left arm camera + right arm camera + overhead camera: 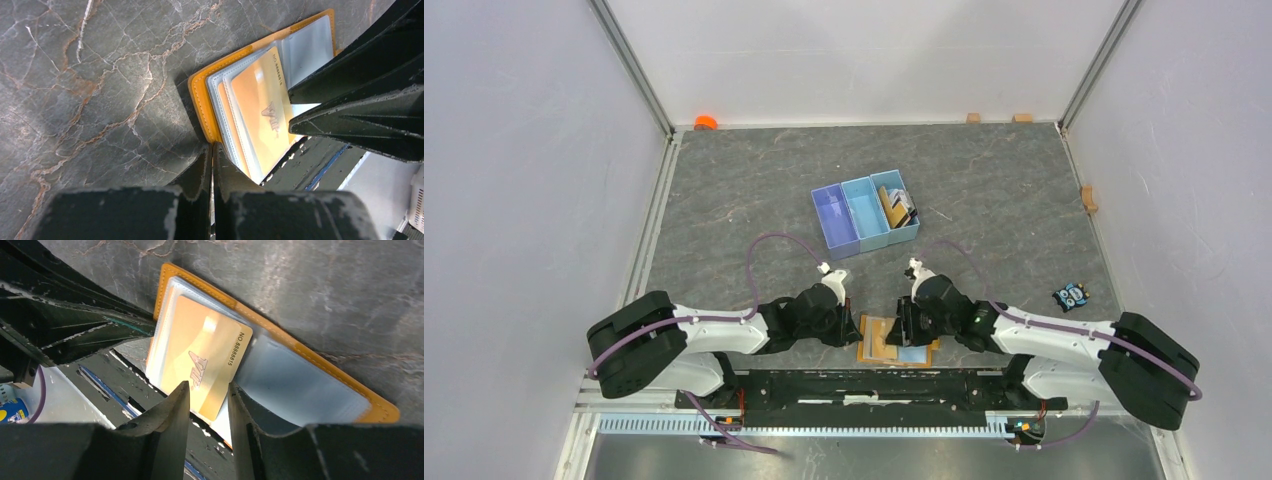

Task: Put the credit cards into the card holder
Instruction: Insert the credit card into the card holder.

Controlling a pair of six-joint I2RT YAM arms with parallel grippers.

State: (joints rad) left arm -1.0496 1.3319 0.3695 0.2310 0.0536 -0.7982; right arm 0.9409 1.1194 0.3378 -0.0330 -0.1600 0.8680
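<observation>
Orange-tan card holder [876, 342] lies spread open and flat on the table [724, 200], directly between the two grippers. It is hard by the table's near edge, and the arms' mounting rail [864, 385] runs just behind it on the base side.

The left gripper [211, 155] is fully closed, its fingers pressed together with nothing seen between them. Its tip sits at the card holder's orange border, partway along the side nearest that gripper. The view does not settle whether it touches the border or stops just short.

The right gripper [209, 407] stands partly open, with a clear gap between its fingers. A gold credit card [202, 357] lies on the clear sleeves straight ahead of those fingers, on the half nearer the left gripper. The card's near corner reaches into the gap, but whether either finger touches it cannot be told. The card's printed long edge ends about at the fold. Beyond that, to the right gripper's right, a bare sleeve panel runs out to the orange rim.

The two grippers face each other closely across the card holder, so there is little room between them. Ahead of both, a blue tray [836, 215] holds more credit cards [897, 207] in the compartment on the right gripper's side. A narrow strip of bare marbled table lies between the tray and the grippers. A small black-and-blue gadget [1072, 296] sits well off to the right gripper's outer side.
</observation>
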